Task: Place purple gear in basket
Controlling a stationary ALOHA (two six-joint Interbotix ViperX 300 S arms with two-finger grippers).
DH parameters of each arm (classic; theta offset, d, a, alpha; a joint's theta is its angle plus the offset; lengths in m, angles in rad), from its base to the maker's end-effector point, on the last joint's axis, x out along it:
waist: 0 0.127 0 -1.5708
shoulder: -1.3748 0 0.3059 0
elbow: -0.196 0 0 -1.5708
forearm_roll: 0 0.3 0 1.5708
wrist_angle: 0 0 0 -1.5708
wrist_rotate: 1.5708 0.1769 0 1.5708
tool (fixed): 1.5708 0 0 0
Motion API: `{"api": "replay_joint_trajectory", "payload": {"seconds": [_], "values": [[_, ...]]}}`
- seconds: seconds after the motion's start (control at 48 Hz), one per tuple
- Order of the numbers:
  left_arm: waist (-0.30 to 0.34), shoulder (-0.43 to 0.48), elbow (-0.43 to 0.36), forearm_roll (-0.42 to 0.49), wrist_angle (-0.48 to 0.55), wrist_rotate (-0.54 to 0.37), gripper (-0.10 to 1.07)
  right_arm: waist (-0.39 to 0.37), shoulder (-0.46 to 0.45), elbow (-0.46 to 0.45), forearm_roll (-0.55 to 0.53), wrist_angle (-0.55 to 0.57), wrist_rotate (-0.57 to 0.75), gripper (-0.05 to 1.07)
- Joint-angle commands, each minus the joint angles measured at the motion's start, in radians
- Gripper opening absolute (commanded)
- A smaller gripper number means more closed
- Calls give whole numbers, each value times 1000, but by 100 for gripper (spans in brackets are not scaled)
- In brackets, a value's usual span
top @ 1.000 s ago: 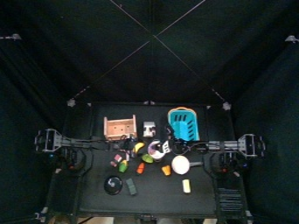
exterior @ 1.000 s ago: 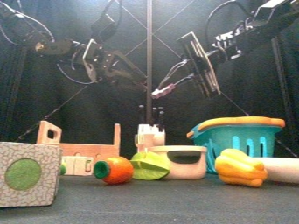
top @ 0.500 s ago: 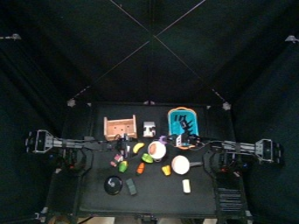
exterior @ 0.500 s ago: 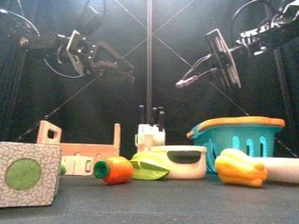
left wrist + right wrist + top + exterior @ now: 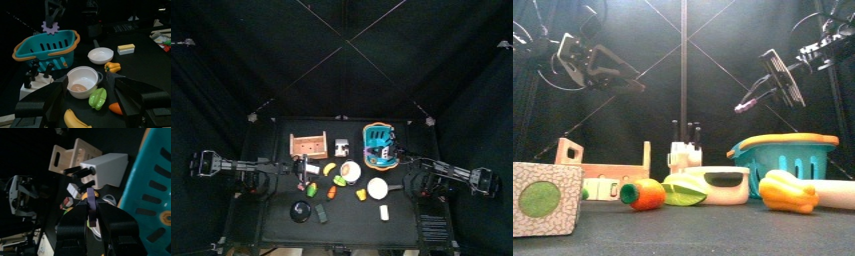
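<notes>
The purple gear [image 5: 49,27] is held in my right gripper [image 5: 91,210], whose jaws are shut on it; it shows edge-on [image 5: 91,203] in the right wrist view. In the left wrist view the gear hangs just above the rim of the cyan slatted basket [image 5: 40,50]. The basket stands at the table's back right [image 5: 378,135] and at the right of the front view [image 5: 787,160]. My right gripper [image 5: 751,102] hovers high, over the basket. My left gripper [image 5: 93,86] is open and empty, raised at the left [image 5: 631,82].
A tan wooden box [image 5: 309,146] stands back left. In the left wrist view a white bowl [image 5: 101,55], a white frying pan, a green toy [image 5: 97,97], a banana [image 5: 73,119] and a yellow block [image 5: 125,48] crowd the middle. A patterned cube [image 5: 547,200] stands front left.
Both arms have drawn outward from the table's middle. My right gripper has carried the gear to the right, toward the basket. My left gripper has pulled back left and up.
</notes>
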Motion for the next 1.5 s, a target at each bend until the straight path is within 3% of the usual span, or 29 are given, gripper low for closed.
{"api": "replay_joint_trajectory", "payload": {"seconds": [0.0,0.146,0.812,1.292,1.479], "values": [[3,-2,-6,-2,-21,2,95,-67,-5,-6,-28,57,-2,48],[2,-2,-9,-2,-28,0,95,-129,-3,3,-69,141,-2,48],[2,-2,3,-2,-29,-2,95,-158,26,43,-229,196,-2,49],[2,-2,6,-17,-28,-2,95,-161,26,64,-230,196,-2,67],[2,-2,6,-26,-28,0,95,-161,26,64,-232,196,-2,69]]}}
